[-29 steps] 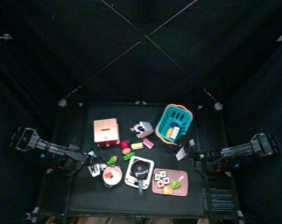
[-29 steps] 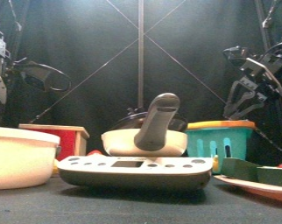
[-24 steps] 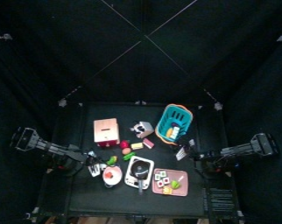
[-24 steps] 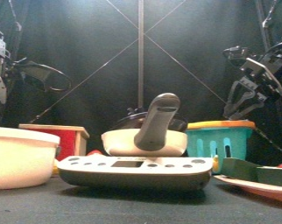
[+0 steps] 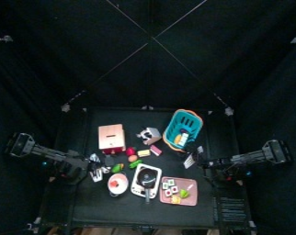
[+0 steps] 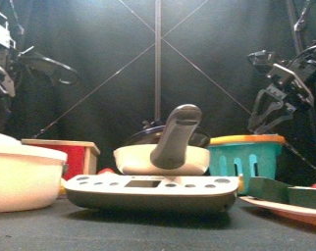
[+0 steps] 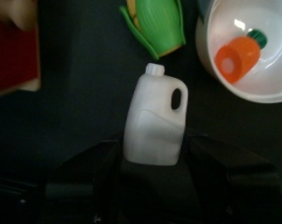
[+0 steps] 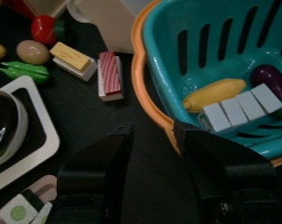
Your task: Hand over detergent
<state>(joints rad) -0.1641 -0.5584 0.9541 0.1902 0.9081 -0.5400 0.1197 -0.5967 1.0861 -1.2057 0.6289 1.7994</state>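
The detergent point(image 7: 158, 114) is a white jug with a handle, held up off the black table in my left gripper. In the left wrist view its base lies between the jaws of my left gripper point(image 7: 157, 164). From above, the left gripper point(image 5: 92, 169) is at the table's left edge, beside the white bowl point(image 5: 119, 184). My right gripper point(image 8: 155, 144) is open and holds nothing, hovering by the rim of the teal basket point(image 8: 225, 52). In the top view the right gripper point(image 5: 202, 163) rests at the table's right side.
A corn cob point(image 7: 155, 22), the white bowl's rim point(image 7: 214, 70) and a red box point(image 7: 9, 52) lie around the jug. A toy stove, a frying pan, the basket point(image 6: 246, 152) and a pink tray point(image 5: 177, 191) crowd the table.
The left arm has shifted: its upper links rise in the front view and sit further left from above. The right arm has not moved.
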